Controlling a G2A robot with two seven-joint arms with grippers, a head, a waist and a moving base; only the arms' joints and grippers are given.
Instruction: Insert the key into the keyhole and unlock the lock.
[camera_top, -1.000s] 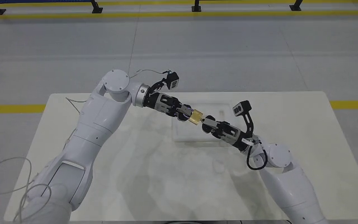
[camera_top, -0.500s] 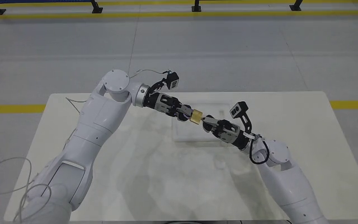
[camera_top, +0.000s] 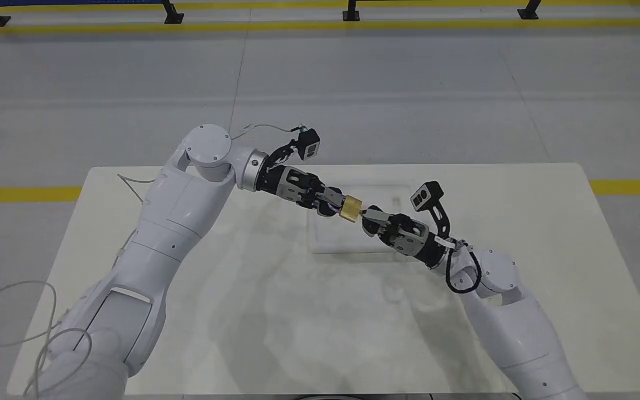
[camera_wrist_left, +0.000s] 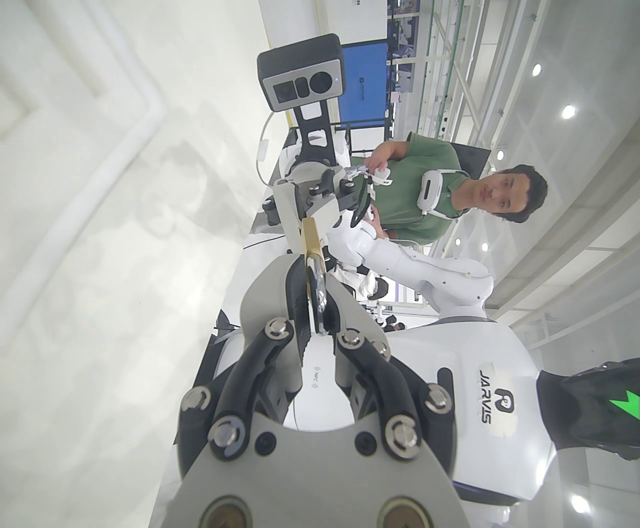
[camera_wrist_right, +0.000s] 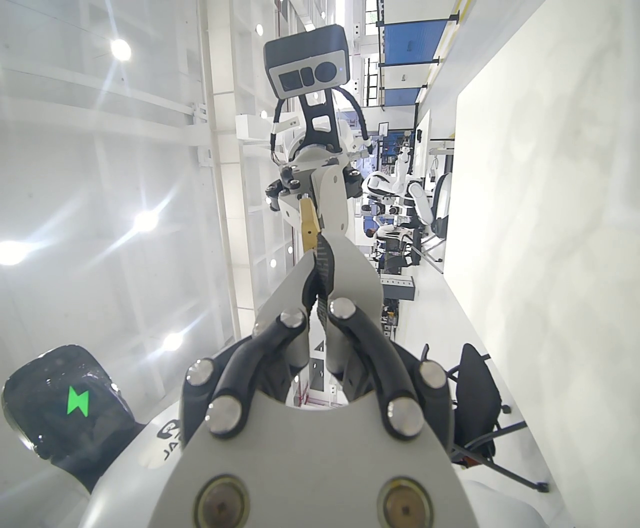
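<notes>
Left hand (camera_top: 335, 204) and right hand (camera_top: 368, 216) sit nose to nose over the tray (camera_top: 335, 238), with the padlock (camera_top: 350, 208) bridging them, so no way through. Both forearms slant across mid-counter (camera_top: 250, 320). There is room along the near edge and at both ends (tray rim is low).

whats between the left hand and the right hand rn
The brass lock: the left hand grips one end and the right hand meets the other, with the bare brass body showing between. The top view shows it best.
</notes>
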